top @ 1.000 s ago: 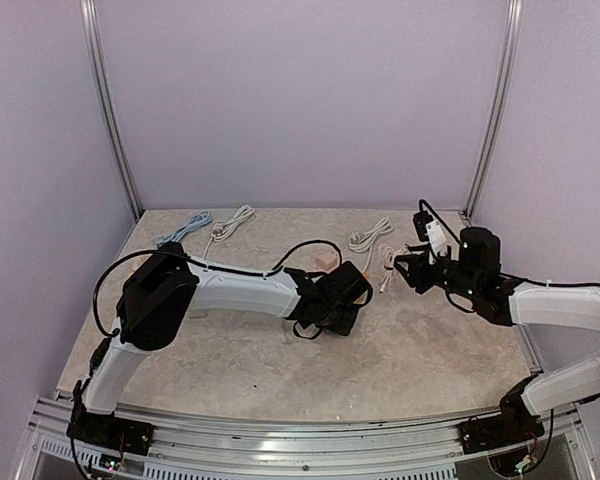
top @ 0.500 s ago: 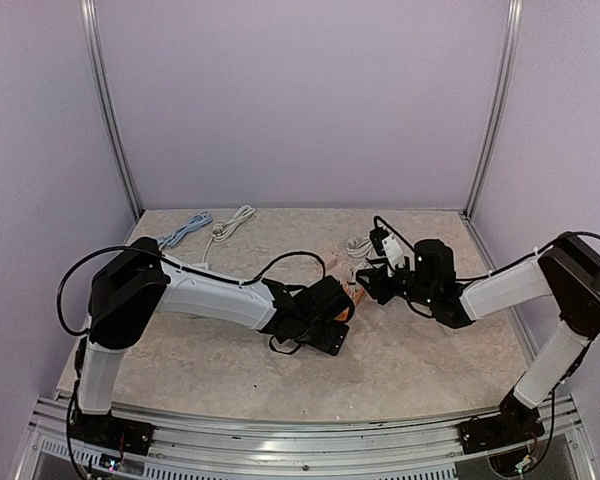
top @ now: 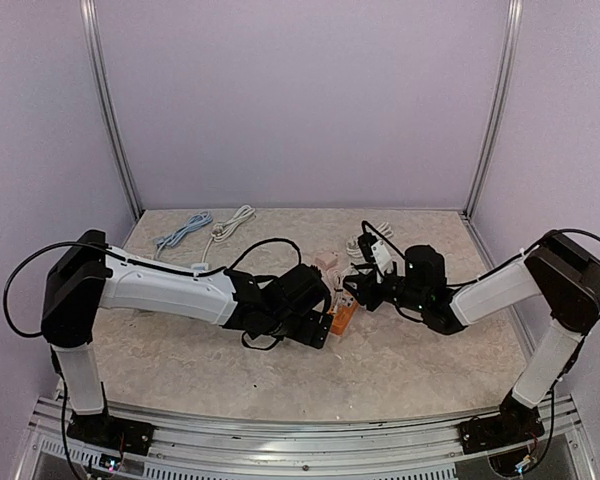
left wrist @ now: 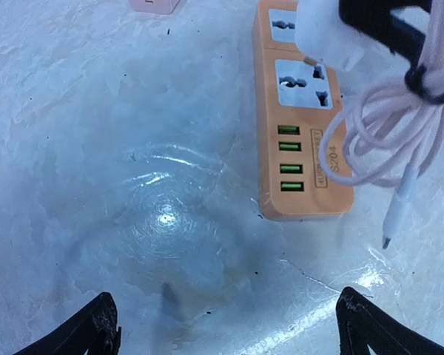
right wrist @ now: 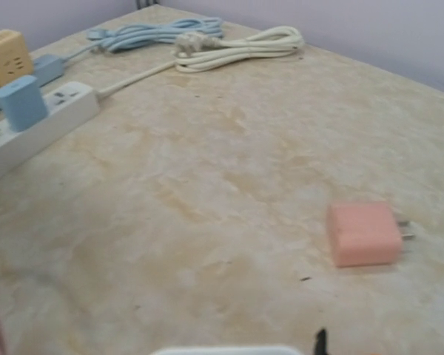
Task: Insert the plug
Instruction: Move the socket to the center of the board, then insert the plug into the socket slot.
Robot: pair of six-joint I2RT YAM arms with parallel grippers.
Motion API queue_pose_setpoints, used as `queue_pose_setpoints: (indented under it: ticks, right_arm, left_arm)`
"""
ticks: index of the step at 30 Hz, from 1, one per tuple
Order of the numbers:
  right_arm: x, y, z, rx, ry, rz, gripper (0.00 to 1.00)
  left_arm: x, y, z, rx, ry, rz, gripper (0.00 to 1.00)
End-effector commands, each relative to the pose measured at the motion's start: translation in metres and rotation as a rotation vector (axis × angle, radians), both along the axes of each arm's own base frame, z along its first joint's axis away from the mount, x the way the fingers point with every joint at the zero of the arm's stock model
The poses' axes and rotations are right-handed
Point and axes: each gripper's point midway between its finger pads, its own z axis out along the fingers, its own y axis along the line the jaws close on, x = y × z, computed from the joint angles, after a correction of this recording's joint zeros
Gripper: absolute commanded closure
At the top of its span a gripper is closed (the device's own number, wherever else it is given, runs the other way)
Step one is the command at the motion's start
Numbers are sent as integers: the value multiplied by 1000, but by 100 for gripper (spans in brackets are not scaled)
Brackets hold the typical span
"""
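From above, the left gripper (top: 322,325) sits at the near end of the orange power strip (top: 342,318), whose long axis runs roughly from 7 to 1 o'clock. The right gripper (top: 358,293) hangs just beyond the strip's far end and is plainly the nearer to its sockets. In the left wrist view, the left gripper (left wrist: 233,334) is spread wide and holds nothing. The orange power strip (left wrist: 300,126) lies at its 12 to 1 o'clock, lengthwise away from the camera, with four green USB ports nearest and two universal sockets beyond. The right gripper (left wrist: 388,18) pinches the white plug (left wrist: 327,33), which hovers just over the sockets, slightly tilted and not yet seated. Its coiled cable (left wrist: 385,126) dangles at 3 o'clock. The strip's side label looks like "S204", and the smaller print is unreadable. The right wrist view shows only a white sliver (right wrist: 222,350) at 6 o'clock, probably the plug, with a pink adapter (right wrist: 365,234) lying at 3 o'clock.
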Motion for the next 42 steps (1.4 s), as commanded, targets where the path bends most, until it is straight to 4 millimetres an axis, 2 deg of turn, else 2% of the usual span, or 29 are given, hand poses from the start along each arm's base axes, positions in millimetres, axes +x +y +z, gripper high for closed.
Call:
queue_pose_setpoints:
  ticks: [1, 12, 22, 33, 37, 42]
  right_arm:
    - [-14, 7, -11, 1, 18, 41, 100]
    - [-24, -4, -26, -90, 30, 48, 100]
    - [-18, -8, -33, -186, -2, 59, 100]
    - [-6, -9, -28, -230, -36, 86, 100]
    - [-1, -14, -36, -238, -13, 90, 100]
    - [-3, -8, -52, -238, 33, 146, 100]
  left_arm:
    - [1, 6, 21, -27, -40, 25, 1]
    - [2, 11, 39, -47, -67, 34, 1]
    - [3, 12, 48, -59, -80, 42, 1]
    - [2, 14, 46, -68, -71, 52, 1]
    - [1, 15, 44, -69, -68, 54, 1]
    - [1, 14, 43, -72, -65, 55, 1]
